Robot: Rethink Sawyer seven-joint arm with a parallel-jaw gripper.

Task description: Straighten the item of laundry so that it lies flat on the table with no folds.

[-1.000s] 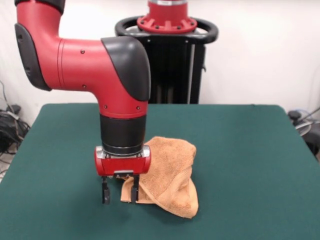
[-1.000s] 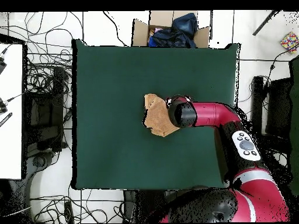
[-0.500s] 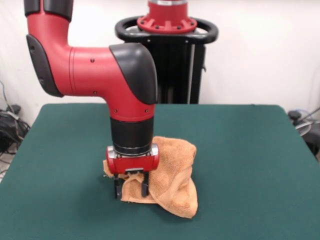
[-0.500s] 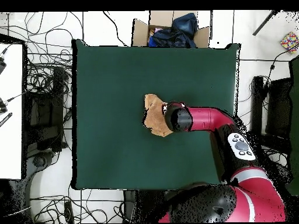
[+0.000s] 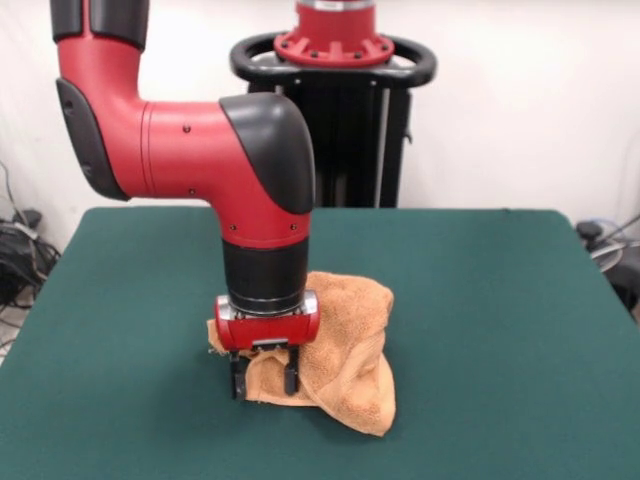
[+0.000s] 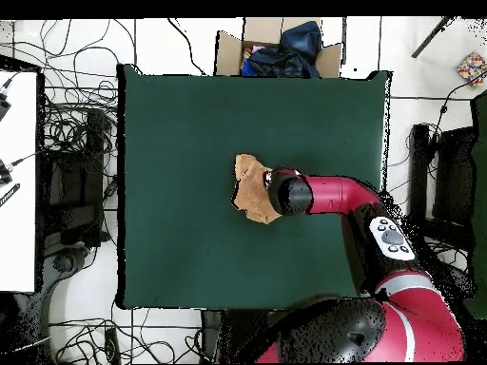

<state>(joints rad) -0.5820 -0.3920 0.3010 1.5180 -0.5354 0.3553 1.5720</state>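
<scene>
The item of laundry (image 5: 345, 345), an orange-tan terry towel, lies crumpled and folded over itself near the middle of the green table (image 5: 490, 330). My gripper (image 5: 263, 380) points straight down at the towel's front left part. Its two black fingers (image 5: 237, 385) stand apart, open, with a fold of the towel's edge between them. From above, the towel (image 6: 251, 188) shows only to the left of the arm's wrist, which hides the gripper and part of the cloth.
A cardboard box with dark blue cloth (image 6: 276, 48) stands on the floor past the table's far edge in the overhead view. Cables (image 6: 76, 143) and a white desk (image 6: 17, 181) lie off the table's left side there.
The arm has moved right from the bare table onto the towel's left front part and sunk a little. The fingers now straddle the cloth. The towel has barely shifted.
</scene>
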